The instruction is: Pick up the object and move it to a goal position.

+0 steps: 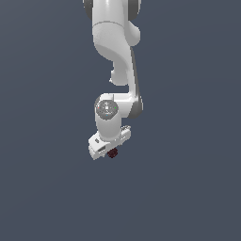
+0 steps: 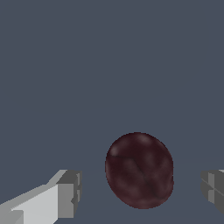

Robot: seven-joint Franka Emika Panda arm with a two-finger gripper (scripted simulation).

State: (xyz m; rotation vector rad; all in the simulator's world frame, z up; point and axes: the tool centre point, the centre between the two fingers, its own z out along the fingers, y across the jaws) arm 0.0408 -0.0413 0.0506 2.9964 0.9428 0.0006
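Observation:
The object [image 2: 139,169] is a dark maroon-red roundish lump with a mottled surface. In the wrist view it lies between my two grey fingertips [image 2: 70,193], with a gap on each side, so nothing grips it. In the exterior view the object [image 1: 112,153] shows as a tiny dark red speck just under the white gripper [image 1: 109,149], mostly hidden by the hand. The gripper is open around the object. The white arm comes down from the top of the exterior view.
A plain dark grey-blue surface [image 1: 188,188] fills both views. No other objects, containers or edges show.

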